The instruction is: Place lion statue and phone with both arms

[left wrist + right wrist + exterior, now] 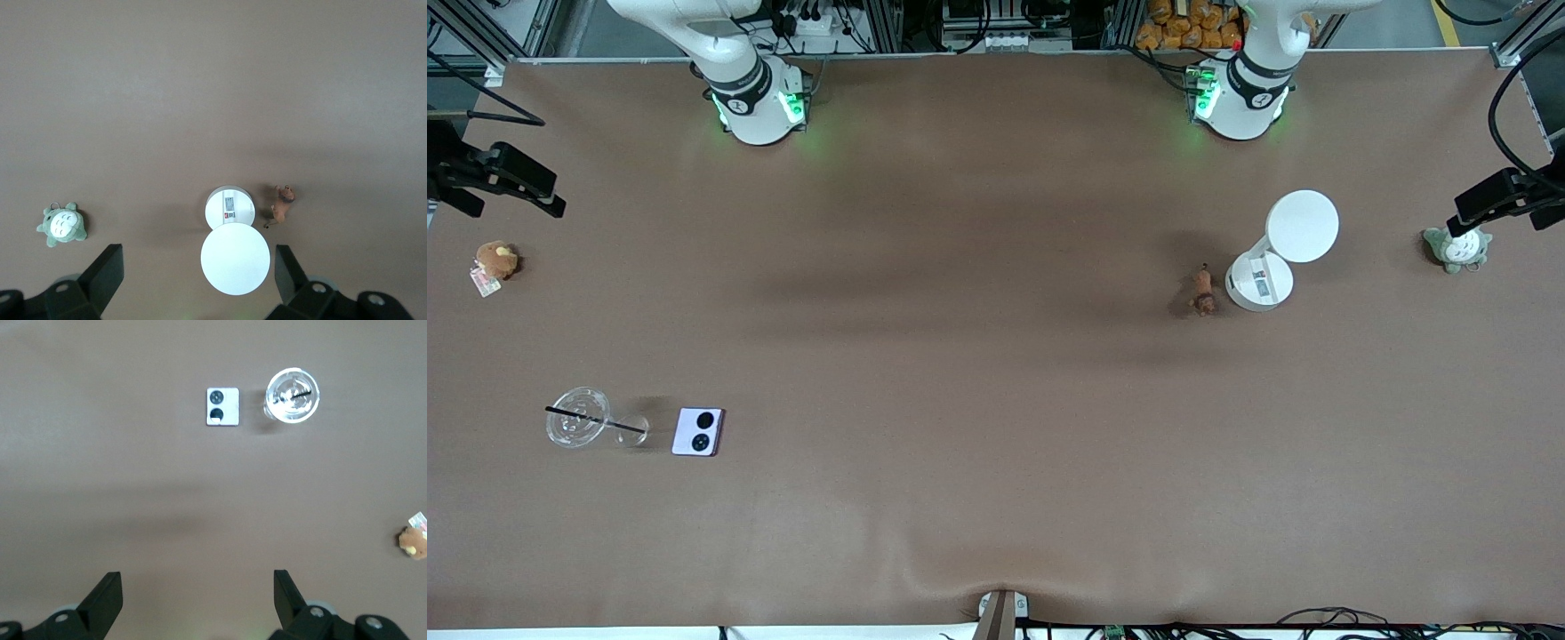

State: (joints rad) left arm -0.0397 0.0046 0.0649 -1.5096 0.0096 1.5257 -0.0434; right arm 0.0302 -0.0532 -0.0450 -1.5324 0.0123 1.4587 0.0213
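Observation:
The lion statue (pixel 1205 293), a tiny brown-orange figurine, stands on the brown table toward the left arm's end, right beside a white round stand. It also shows in the left wrist view (pixel 283 203). The phone (pixel 698 432), pale lavender with two black camera circles, lies flat toward the right arm's end, nearer the front camera; it also shows in the right wrist view (pixel 223 407). My left gripper (pixel 198 267) is open and empty, high over the white stand. My right gripper (pixel 197 583) is open and empty, high over bare table. Both hands show at the side edges of the front view.
The white stand (pixel 1272 258) has a round disc top (pixel 235 259). A clear cup with a black straw (pixel 578 428) lies beside the phone. A brown plush with a tag (pixel 496 260) and a grey-white plush (pixel 1458 249) sit near the table's two ends.

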